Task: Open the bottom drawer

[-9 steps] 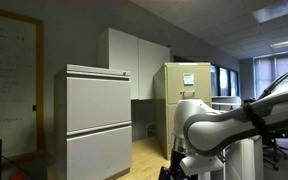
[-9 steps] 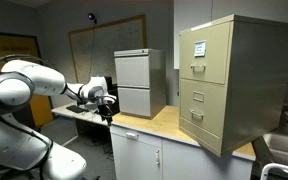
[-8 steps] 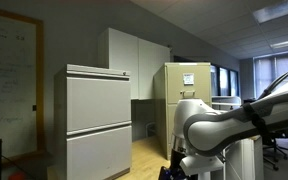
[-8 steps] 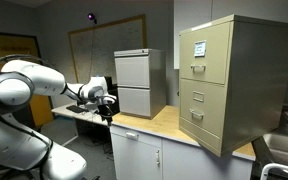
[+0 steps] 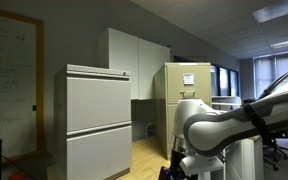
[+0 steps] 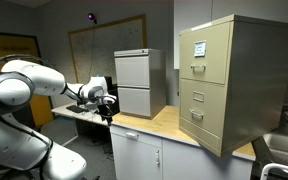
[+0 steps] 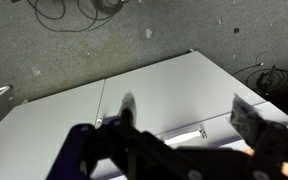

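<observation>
Office walls and a board (image 6: 89, 50) back the scene, and nothing has moved since half a second ago. At nine o'clock the arm (image 6: 24, 90) holds its gripper (image 6: 106, 104) off the counter (image 6: 149, 126) edge, jaws spread wide and empty in the wrist view. A grey cabinet (image 6: 139, 80) stands at centre. At three o'clock is the beige cabinet (image 6: 239, 80); its bottom drawer (image 6: 205, 128) is shut, well apart from the gripper.

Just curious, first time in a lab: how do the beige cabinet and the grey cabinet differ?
The beige cabinet is tan with two drawers; the grey cabinet is pale grey with two wide ones. The beige cabinet carries white paper on its top drawer; the grey cabinet's fronts are bare. Both stand on the counter with every drawer shut.
</observation>
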